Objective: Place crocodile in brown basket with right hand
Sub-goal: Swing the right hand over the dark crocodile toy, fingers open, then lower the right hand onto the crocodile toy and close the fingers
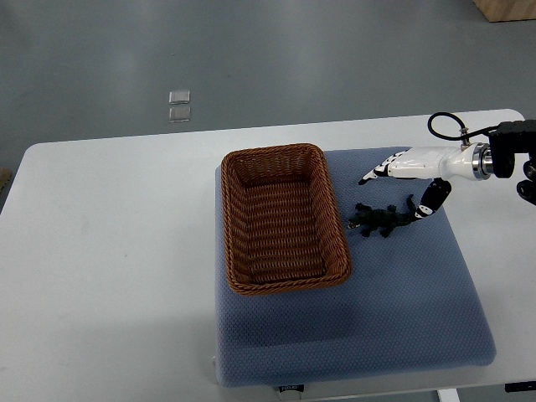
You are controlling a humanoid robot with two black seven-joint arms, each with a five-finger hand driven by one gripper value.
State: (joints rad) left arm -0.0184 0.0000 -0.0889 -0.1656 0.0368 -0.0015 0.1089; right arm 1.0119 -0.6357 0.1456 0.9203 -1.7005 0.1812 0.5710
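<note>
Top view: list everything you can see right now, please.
crocodile: one, dark green, on the mat right of the basket.
brown basket: one, brown wicker, empty, on the mat's left part.
mat: one, blue, on the table.
table: one, white.
clear squares: two, on the grey floor beyond the table.
brown object: one, cut off at the top right corner.
right hand: one, white with black fingertips, open, just beyond the crocodile, not gripping it.
</note>
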